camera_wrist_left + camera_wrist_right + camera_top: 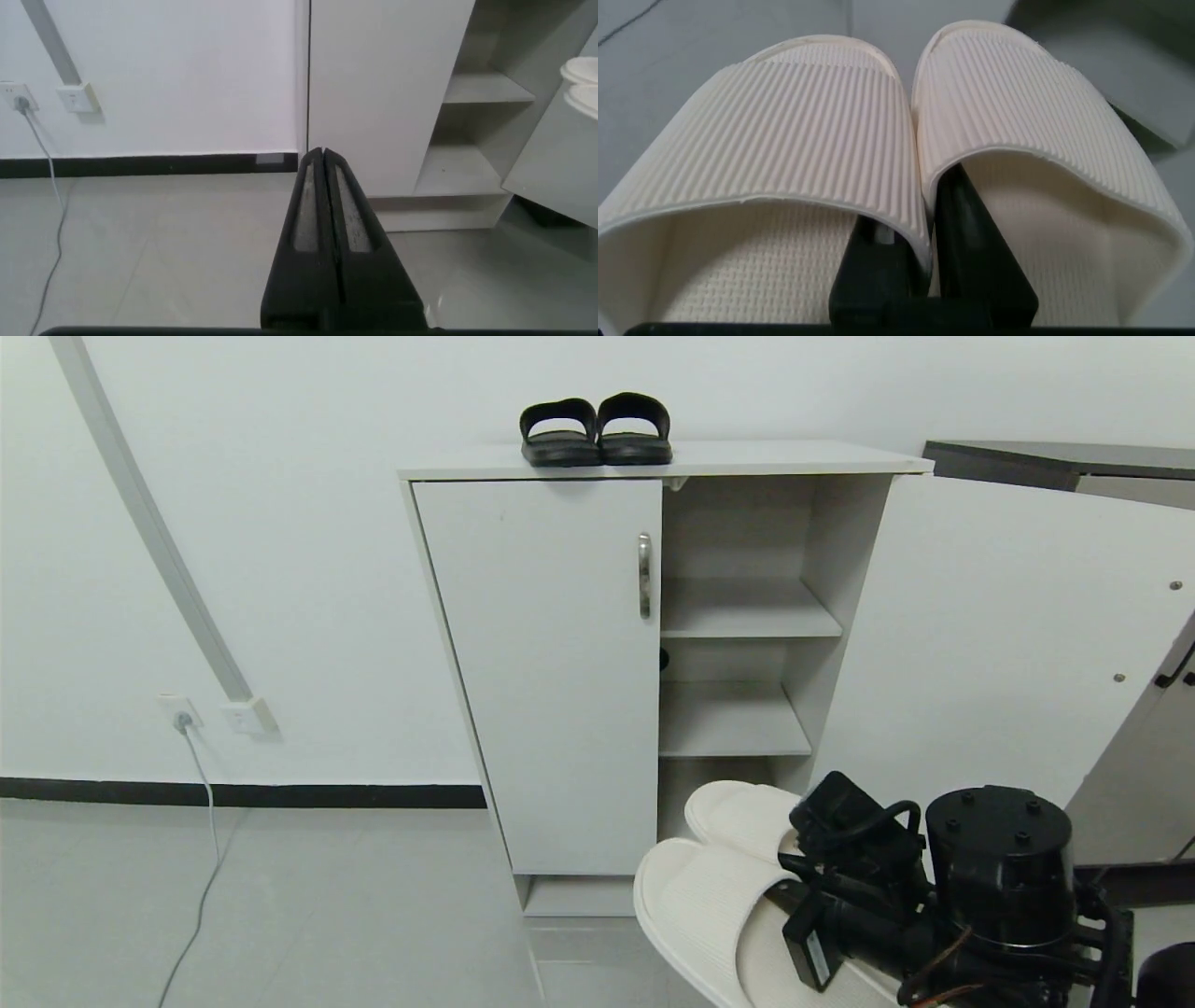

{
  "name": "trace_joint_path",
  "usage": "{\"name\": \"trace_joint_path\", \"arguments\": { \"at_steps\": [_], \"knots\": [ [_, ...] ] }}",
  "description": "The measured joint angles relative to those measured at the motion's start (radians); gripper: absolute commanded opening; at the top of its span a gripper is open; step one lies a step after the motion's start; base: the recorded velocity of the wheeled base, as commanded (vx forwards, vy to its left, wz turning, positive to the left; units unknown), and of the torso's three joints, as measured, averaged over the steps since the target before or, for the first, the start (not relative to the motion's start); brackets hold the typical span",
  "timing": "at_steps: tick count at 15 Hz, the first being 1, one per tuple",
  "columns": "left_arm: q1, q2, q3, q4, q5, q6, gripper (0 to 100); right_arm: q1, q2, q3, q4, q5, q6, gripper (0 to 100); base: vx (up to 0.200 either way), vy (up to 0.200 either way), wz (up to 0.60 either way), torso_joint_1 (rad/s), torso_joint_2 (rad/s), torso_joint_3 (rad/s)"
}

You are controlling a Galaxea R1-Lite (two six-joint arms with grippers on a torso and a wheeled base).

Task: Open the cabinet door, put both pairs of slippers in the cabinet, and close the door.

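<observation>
Low in front of the cabinet's (pixel 537 709) open right half, the right gripper (pixel 915 233) holds the white slippers (pixel 719 887) side by side. Its jaws pinch the two inner edges where the pair meets, and the toes point towards the shelves. The right door (pixel 1008 635) stands swung wide, showing an upper shelf (pixel 747 611) and a lower shelf (pixel 733 723). The left door (pixel 551 616) is shut, with a metal handle (pixel 644 576) upright at its inner edge. The black slippers (pixel 596 431) sit together on the cabinet top, above that shut door. The left gripper (pixel 324 154) hangs above the grey floor (pixel 168 252) facing the cabinet, its jaws pressed together on nothing
</observation>
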State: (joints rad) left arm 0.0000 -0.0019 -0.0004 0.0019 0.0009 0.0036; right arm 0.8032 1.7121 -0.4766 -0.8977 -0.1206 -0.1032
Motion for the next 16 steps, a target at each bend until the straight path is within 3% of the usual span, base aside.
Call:
{"name": "trace_joint_path", "arguments": {
  "at_steps": [4,6,10,14,16],
  "knots": [
    [0.0,0.0,-0.001,0.0,-0.001,0.0,0,0.056,0.14,-0.091,-0.076,-0.281,0.174,0,0.0,0.0,0.0,0.0,0.0,0.0],
    [0.0,0.0,-0.001,0.0,-0.001,-0.001,0,0.087,0.243,-0.182,-0.116,-0.449,0.213,0,0.0,0.0,0.0,0.0,0.0,0.0],
    [0.0,0.0,-0.001,0.0,-0.001,-0.002,0,0.098,0.401,-0.359,-0.125,-0.653,0.251,0,0.0,0.0,0.0,0.0,0.0,0.0],
    [0.0,0.0,-0.001,0.0,-0.001,-0.002,0,0.076,0.468,-0.428,-0.124,-0.713,0.256,0,0.0,0.0,0.0,0.0,0.0,0.0],
    [0.0,0.0,-0.001,0.0,-0.001,-0.002,0,0.054,0.48,-0.436,-0.124,-0.719,0.256,0,0.0,-0.2,0.0,0.0,0.0,0.005]
  ]
}}
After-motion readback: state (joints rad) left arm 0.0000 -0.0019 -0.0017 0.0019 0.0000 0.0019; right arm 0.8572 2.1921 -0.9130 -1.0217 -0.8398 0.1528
